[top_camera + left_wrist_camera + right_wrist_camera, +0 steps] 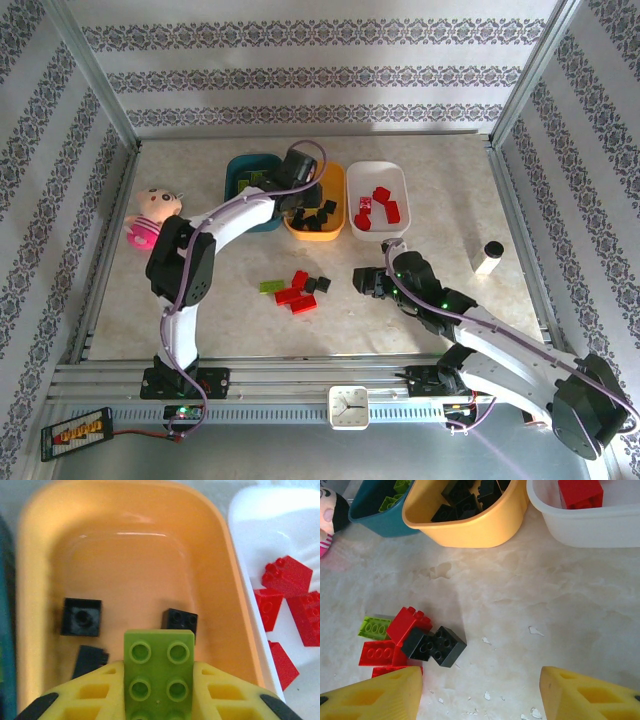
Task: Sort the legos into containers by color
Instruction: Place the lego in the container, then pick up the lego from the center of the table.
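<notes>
The left fingers [85, 697] are pinching a lime brick [159, 670] over the orange tub [130, 565]; the right fingers [380, 697] are hanging spread above the counter [530, 595] beside loose legos [405, 640].

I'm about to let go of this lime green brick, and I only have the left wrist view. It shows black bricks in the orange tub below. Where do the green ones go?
Observer: The lime green bricks lie in the dark teal tub, right beside the orange tub, on its left in the top view.
Operator: Much left to sort?
Observer: A cluster of loose bricks sits in front of the tubs: several red, a couple of black and one lime green.
Operator: Is the right arm in my way?
Observer: Probably not. The right gripper hangs low beside that cluster, jaws open and empty, short of the tubs.
</notes>
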Controlling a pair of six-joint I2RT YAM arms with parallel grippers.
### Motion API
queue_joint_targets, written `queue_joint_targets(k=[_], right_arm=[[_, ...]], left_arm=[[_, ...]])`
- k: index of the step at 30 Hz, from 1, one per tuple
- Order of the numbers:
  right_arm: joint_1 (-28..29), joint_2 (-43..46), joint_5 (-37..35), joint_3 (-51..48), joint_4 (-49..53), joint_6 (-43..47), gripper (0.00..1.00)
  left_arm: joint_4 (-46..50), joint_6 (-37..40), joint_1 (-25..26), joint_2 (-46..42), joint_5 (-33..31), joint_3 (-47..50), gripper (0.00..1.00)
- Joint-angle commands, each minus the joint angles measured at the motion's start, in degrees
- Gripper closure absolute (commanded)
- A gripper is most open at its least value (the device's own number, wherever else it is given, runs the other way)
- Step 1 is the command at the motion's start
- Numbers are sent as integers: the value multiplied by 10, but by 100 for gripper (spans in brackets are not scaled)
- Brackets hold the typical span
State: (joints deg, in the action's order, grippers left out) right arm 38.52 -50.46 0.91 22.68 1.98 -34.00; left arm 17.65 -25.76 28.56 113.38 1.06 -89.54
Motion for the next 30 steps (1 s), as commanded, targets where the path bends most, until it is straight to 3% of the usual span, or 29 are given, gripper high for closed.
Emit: queue_joint_targets(k=[1, 7, 9, 12, 16, 21, 27, 30], right_arm=[[8, 5, -8, -7, 4, -1, 37], [8, -9, -3, -3, -3, 1, 36], [9, -12, -1, -1, -4, 2, 35], [9, -15, 6, 6, -3, 6, 33], [10, -35, 29, 20, -3, 18, 33], [35, -97, 42, 54, -16, 36, 33], [93, -212, 31, 132, -24, 72, 33], [113, -276, 38, 184, -19, 104, 33]], left_arm=[[25, 0, -53, -46, -35, 3, 72], [41, 0, -122, -49, -46, 26, 71], [45, 2, -131, -37, -40, 23, 64], [53, 6, -135, -23, -34, 17, 41], [31, -6, -135, -56, -3, 34, 29], [-12, -19, -118, -162, 27, 103, 18], [-96, -59, -91, -351, 53, 308, 0], [-104, -77, -78, -445, 52, 406, 0]])
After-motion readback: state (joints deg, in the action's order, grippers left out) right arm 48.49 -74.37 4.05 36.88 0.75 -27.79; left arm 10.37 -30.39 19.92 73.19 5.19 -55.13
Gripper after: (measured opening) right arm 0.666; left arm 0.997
